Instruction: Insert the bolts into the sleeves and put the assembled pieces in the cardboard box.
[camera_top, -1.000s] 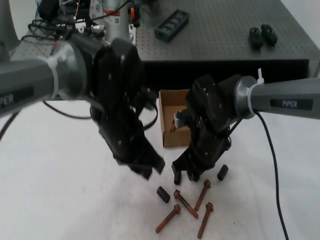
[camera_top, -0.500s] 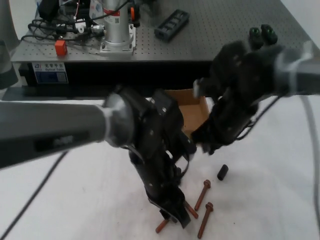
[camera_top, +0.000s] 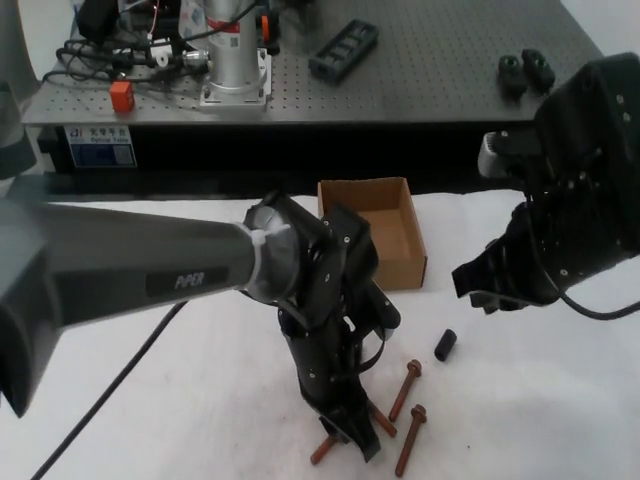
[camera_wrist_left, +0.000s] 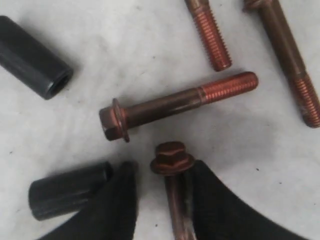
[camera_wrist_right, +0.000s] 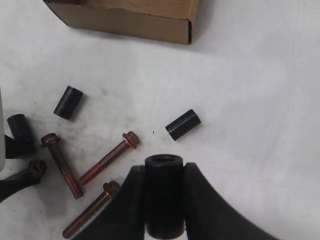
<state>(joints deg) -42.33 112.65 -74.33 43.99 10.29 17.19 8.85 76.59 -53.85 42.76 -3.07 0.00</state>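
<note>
My left gripper (camera_wrist_left: 162, 172) is low over the white cloth, open, with one copper bolt (camera_wrist_left: 172, 200) lying between its fingers against one finger (camera_wrist_left: 220, 210). Another bolt (camera_wrist_left: 175, 107) lies just beyond it, and two black sleeves (camera_wrist_left: 32, 57) (camera_wrist_left: 67, 190) lie close by. In the high view this left gripper (camera_top: 358, 440) sits among the bolts (camera_top: 405, 390) in front of the cardboard box (camera_top: 375, 235). My right gripper (camera_wrist_right: 165, 172) is shut on a black sleeve (camera_wrist_right: 164, 200), raised to the right of the box (camera_wrist_right: 125, 15). Below it lie loose sleeves (camera_wrist_right: 183, 124) (camera_wrist_right: 68, 102) and bolts (camera_wrist_right: 109, 157).
A loose sleeve (camera_top: 445, 345) lies on the cloth between the two arms. Behind the box stands a dark perforated bench (camera_top: 430, 70) with a metal post (camera_top: 232, 60), cables and black parts. Bare cloth spreads out to the left (camera_top: 120, 400).
The left arm has swung down from the left onto the bolts. The right arm has lifted away from the bolts, up and to the right.
</note>
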